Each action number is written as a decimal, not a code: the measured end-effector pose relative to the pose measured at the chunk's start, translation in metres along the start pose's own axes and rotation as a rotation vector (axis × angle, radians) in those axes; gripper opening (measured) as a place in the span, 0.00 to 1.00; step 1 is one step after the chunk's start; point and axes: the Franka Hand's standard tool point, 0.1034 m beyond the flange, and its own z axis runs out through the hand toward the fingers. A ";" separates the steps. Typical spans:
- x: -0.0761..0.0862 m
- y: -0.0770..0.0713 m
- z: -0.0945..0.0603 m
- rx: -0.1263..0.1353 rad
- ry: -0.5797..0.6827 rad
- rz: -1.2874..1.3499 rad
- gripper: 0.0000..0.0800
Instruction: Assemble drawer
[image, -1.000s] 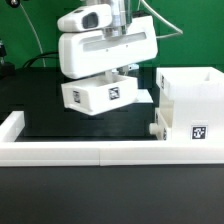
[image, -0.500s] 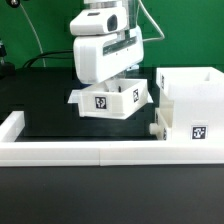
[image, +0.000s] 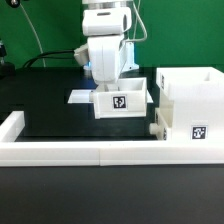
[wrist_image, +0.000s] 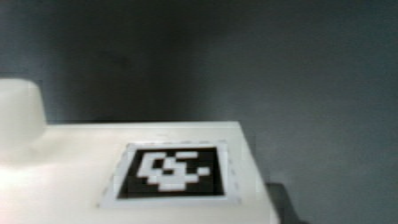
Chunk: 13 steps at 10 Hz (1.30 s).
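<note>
My gripper (image: 117, 84) reaches down from above into a small open-top white tray (image: 121, 103) and is shut on its wall; the fingertips are hidden inside it. The tray hangs upright above the table, and its black-and-white tag (image: 119, 101) faces the camera. The tall white box (image: 190, 105) stands just to the exterior view's right of the tray, apart from it, with a tag (image: 197, 132) on its front. In the wrist view I see a white tray face with its tag (wrist_image: 173, 170) close up; no fingers show there.
A long low white border wall (image: 90, 152) runs along the front, and one end rises at the exterior view's left (image: 14, 124). A flat white piece (image: 78, 97) lies behind the tray on the black mat (image: 50, 105). A small white knob (image: 155, 128) sticks out of the box's lower side.
The gripper has turned the tray, with its tag facing the camera. The tray now hangs closer to the tall box.
</note>
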 end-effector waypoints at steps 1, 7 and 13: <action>-0.001 0.000 0.000 0.000 -0.004 -0.054 0.06; 0.001 0.015 0.000 -0.014 -0.001 -0.031 0.06; 0.008 0.019 0.005 0.022 -0.012 -0.065 0.06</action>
